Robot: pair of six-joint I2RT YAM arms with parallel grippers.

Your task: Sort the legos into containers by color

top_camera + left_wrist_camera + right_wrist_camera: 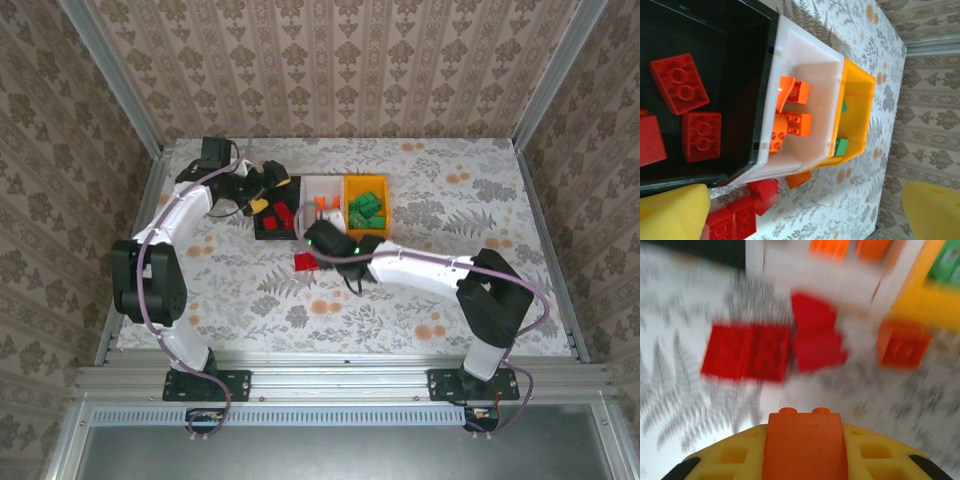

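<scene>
Three containers stand in a row: a black bin (275,237) (771,75) with red legos (679,82), a white bin (322,185) (805,55) with orange legos (792,122), and a yellow-orange bin (350,183) (857,100) with green legos (366,208). My left gripper (270,194) (805,215) hovers open over the black bin, holding nothing. In front of the bins, my right gripper (316,248) (805,455) is shut on an orange lego (805,440). Loose on the table lie a few red legos (746,351) (817,337) and an orange lego (902,342).
The bins sit mid-table toward the back. Metal rails and wallpapered walls close in the floral tabletop (450,210). The loose red legos (305,262) lie just in front of the black and white bins. The right wrist view is motion-blurred.
</scene>
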